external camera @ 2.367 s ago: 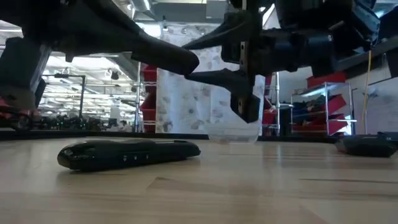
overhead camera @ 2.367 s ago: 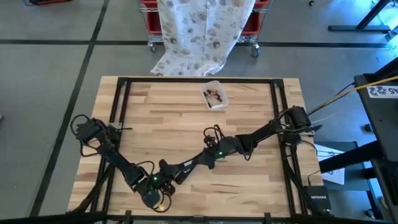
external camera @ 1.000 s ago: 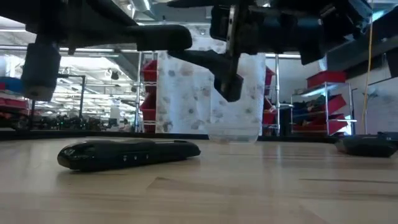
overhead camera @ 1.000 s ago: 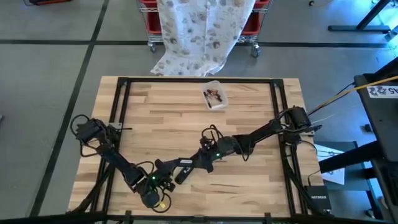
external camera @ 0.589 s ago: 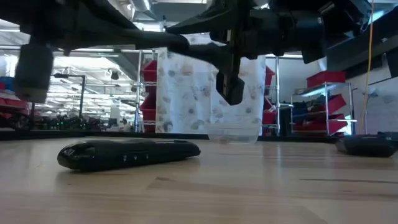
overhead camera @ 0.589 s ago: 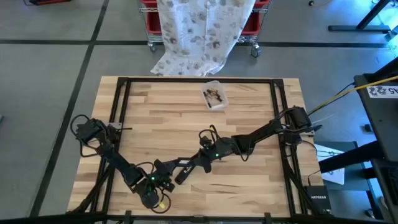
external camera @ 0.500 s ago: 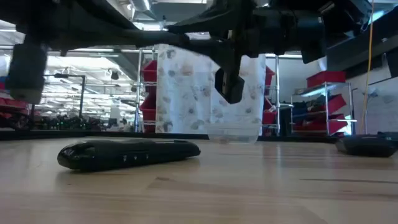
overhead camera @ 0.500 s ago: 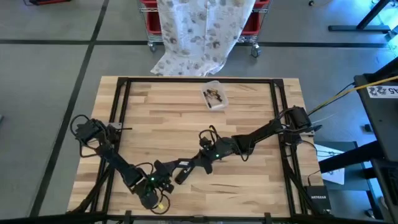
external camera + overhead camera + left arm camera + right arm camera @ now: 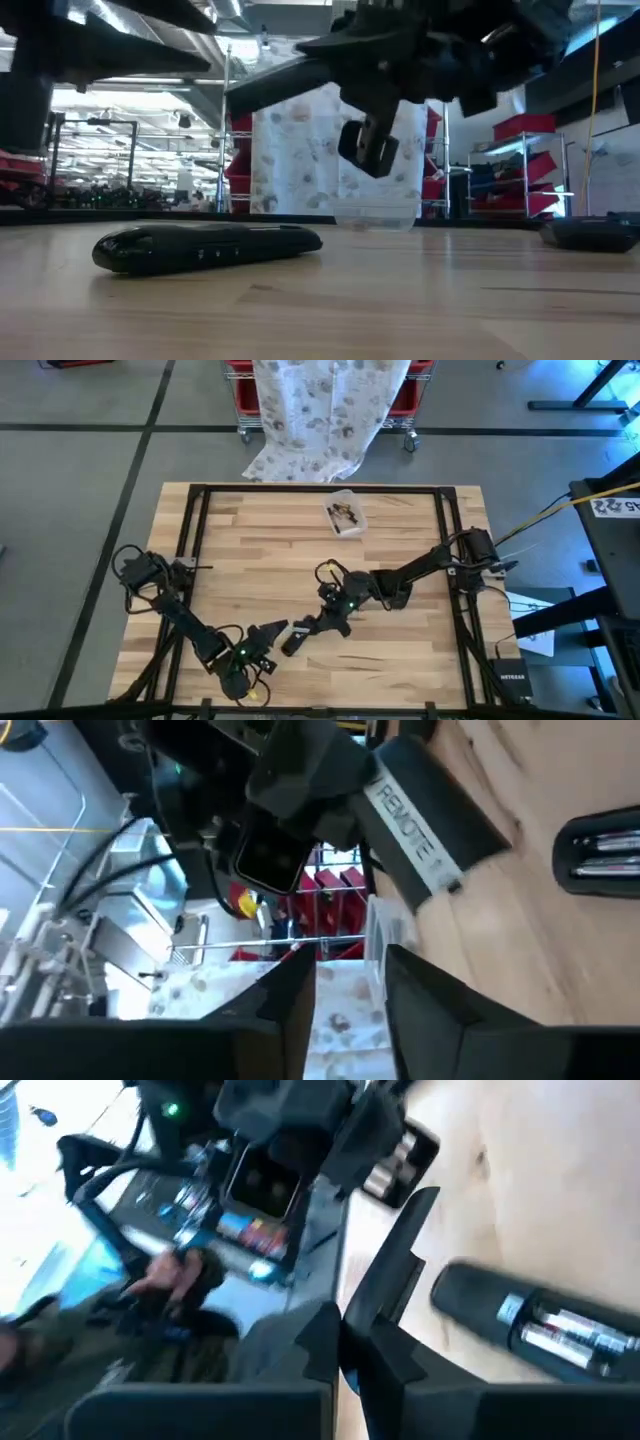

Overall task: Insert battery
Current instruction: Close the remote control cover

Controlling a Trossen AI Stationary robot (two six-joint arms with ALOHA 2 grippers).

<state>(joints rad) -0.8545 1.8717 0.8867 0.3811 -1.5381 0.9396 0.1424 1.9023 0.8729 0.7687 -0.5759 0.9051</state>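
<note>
Near the front edge of the bench (image 9: 400, 530), at about 7 o'clock: left gripper (image 9: 268, 632), jaws slightly apart, holding nothing; just past it, toward 6 o'clock, black remote (image 9: 293, 641) flat on the wood, battery bay open with cells showing in the right wrist view (image 9: 560, 1330); right gripper (image 9: 318, 624) just beside the remote's far end, raised off the wood, jaws nearly together, grasping the remote's black battery cover; far off at 12 o'clock, small clear container (image 9: 344, 513) near the back rail; beyond it, patterned cloth (image 9: 320, 410) hanging over red bins.
</note>
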